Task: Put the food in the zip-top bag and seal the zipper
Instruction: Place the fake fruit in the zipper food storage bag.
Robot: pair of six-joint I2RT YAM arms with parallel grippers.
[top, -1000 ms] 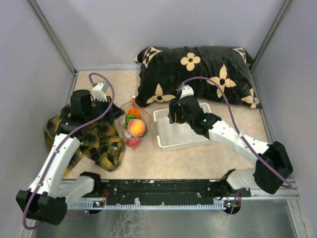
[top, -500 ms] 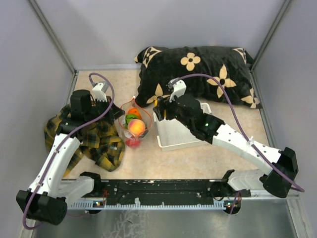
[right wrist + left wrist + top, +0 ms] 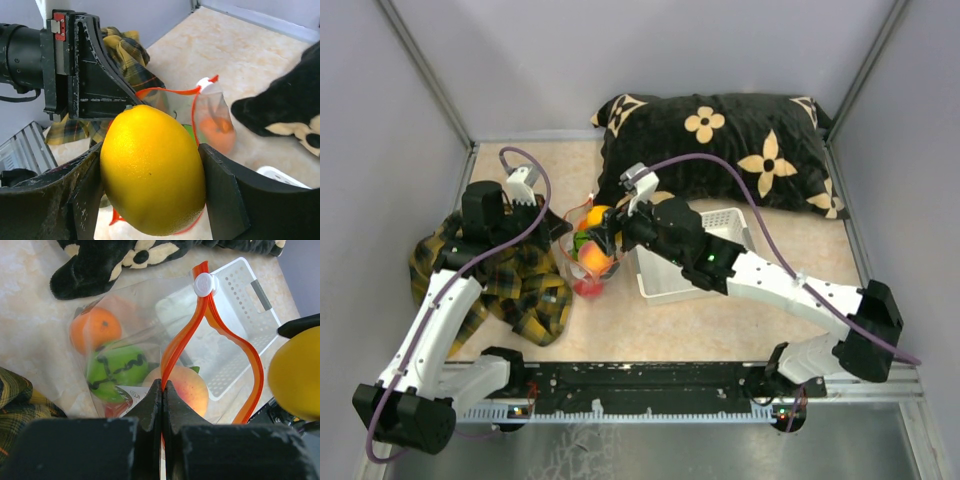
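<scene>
The clear zip-top bag (image 3: 582, 262) stands open between the arms. It holds an orange fruit (image 3: 95, 330), a green black-striped fruit (image 3: 117, 370), a peach fruit (image 3: 187, 387) and a red one (image 3: 588, 287). My left gripper (image 3: 163, 385) is shut on the red-orange zipper (image 3: 180, 337) and holds the bag's mouth up; it also shows in the top view (image 3: 554, 224). My right gripper (image 3: 152, 170) is shut on the yellow fruit (image 3: 152, 170) just above the bag's mouth; both show in the top view, gripper (image 3: 605, 228) and fruit (image 3: 597, 212). A dark fruit also shows in the bag, beside the peach fruit.
The white lattice basket (image 3: 665, 292) sits right of the bag, under my right arm. A black flowered pillow (image 3: 720, 140) lies along the back. A yellow plaid cloth (image 3: 520, 280) lies left of the bag, under my left arm.
My right arm has swung left from over the basket to above the bag's mouth, carrying the yellow fruit. My left gripper and the bag have stayed put.
</scene>
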